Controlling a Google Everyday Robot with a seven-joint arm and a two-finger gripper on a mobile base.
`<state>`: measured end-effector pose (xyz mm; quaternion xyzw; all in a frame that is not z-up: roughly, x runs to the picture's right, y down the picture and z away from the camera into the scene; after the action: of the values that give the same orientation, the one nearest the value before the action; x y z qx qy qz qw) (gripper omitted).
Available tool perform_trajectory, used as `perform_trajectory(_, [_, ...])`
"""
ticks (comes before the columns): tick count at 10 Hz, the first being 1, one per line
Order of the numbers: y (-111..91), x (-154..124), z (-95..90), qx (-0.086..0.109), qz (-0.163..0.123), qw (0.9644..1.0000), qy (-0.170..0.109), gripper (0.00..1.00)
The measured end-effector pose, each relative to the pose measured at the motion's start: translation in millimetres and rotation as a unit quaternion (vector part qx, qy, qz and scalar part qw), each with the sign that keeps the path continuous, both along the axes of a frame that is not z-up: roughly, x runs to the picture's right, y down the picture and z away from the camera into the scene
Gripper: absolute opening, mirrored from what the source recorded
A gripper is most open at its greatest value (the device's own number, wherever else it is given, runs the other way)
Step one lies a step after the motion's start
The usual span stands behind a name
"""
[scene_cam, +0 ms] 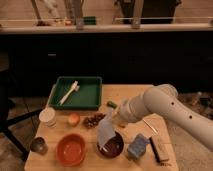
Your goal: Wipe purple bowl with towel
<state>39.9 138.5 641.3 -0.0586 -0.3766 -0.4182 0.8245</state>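
Note:
The purple bowl sits at the table's front centre, right of the orange bowl. The towel, a thin grey-blue cloth, hangs from my gripper and its lower end reaches the bowl's left rim. My gripper is just above and behind the bowl, at the end of the white arm coming in from the right, and it is shut on the towel's top edge.
A green tray with a white brush stands at the back left. A white cup, peach, grapes and metal cup lie on the left. A blue-grey sponge block and dark brush lie right of the bowl.

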Motion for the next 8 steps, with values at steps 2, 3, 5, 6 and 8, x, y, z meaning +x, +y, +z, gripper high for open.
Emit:
perform_trajectory(2, [16,4,1.9,-0.015,-0.015,0.9998,0.005,0.0])
perform_trajectory(3, [22,6,4.5,-0.019,-0.02,0.9996,0.01,0.0])
perform_trajectory(5, [38,11,13.8,-0.027,-0.037,0.9987,0.022,0.0])
perform_trajectory(6, [45,13,20.3,-0.029,-0.048,0.998,0.03,0.0])
perform_trajectory(8, [55,15,32.2,-0.03,-0.072,0.9959,0.045,0.0])
